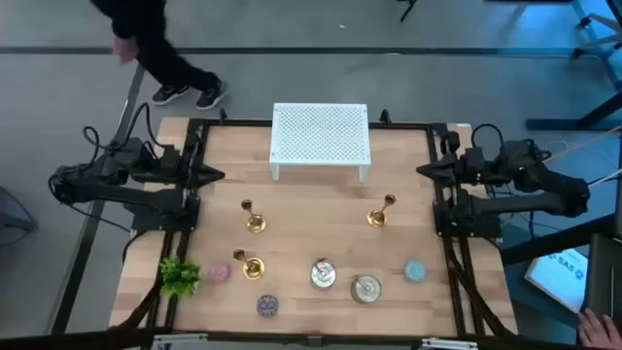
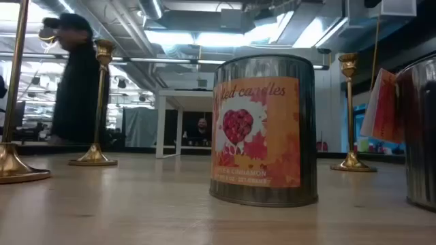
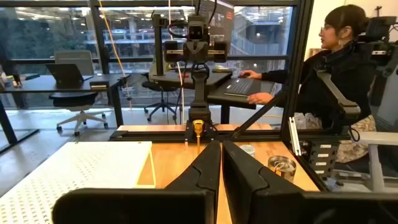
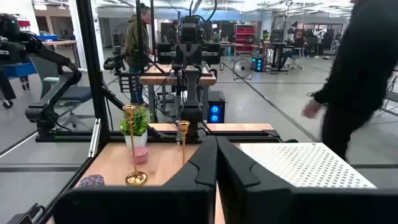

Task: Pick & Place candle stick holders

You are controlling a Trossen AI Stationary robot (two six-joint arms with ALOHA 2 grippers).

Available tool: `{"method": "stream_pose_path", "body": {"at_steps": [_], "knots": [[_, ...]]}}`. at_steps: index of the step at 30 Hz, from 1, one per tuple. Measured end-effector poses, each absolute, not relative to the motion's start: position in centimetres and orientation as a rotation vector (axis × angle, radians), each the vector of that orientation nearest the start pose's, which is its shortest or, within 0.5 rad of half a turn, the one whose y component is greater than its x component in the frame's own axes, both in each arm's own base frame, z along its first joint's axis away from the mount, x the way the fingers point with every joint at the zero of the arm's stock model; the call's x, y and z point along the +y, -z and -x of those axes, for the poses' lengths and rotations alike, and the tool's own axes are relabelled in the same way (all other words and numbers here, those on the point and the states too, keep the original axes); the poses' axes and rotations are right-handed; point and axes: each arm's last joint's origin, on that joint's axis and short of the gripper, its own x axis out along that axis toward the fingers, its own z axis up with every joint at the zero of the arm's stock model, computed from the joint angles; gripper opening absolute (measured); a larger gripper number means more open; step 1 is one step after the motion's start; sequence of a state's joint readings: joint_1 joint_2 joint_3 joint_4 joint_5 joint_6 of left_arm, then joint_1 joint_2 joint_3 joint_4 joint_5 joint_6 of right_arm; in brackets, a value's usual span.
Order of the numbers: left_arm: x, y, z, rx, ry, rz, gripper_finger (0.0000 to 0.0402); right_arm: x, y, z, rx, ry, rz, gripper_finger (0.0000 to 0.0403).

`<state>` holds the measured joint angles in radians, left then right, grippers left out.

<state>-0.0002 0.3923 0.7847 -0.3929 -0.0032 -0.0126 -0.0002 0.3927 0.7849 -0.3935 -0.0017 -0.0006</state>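
Observation:
Three gold candle stick holders stand upright on their round bases on the wooden table: one at left centre [image 1: 253, 218], one at right centre [image 1: 380, 212], one near the front left [image 1: 249, 264]. They also show in the low view [image 2: 95, 102] [image 2: 350, 112] [image 2: 13, 88]. My left gripper [image 1: 218, 175] rests shut at the table's left edge, my right gripper [image 1: 422, 171] shut at the right edge. Both are empty and far from the holders.
A white perforated rack [image 1: 321, 136] stands at the far middle. Two silver lidded tins [image 1: 324, 274] [image 1: 366, 288], flat pastel candles [image 1: 415, 270] [image 1: 220, 272] [image 1: 267, 306] and a small green plant [image 1: 179, 276] sit along the front. A person walks beyond the far edge [image 1: 155, 49]; another sits beside the table [image 3: 336, 74].

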Motion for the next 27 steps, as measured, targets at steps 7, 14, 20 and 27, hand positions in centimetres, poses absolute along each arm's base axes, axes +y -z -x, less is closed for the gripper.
{"method": "stream_pose_path", "body": {"at_steps": [7,14,20,27], "knots": [[0.01,-35.34,-7.62,0.001,-0.003,0.013,0.0009,0.00,-35.35,-7.63,0.001,-0.001,0.000,0.0005],[0.01,-35.34,-7.63,0.001,-0.003,0.013,0.0013,0.00,-35.35,-7.62,0.001,-0.001,0.000,0.0005],[0.01,-35.35,-7.62,0.001,-0.003,0.013,0.0009,0.00,-35.36,-7.61,0.000,-0.001,0.001,0.0005],[0.01,-35.35,-7.62,0.001,-0.003,0.013,0.0011,0.00,-35.35,-7.62,0.001,-0.002,0.001,0.0005]]}}
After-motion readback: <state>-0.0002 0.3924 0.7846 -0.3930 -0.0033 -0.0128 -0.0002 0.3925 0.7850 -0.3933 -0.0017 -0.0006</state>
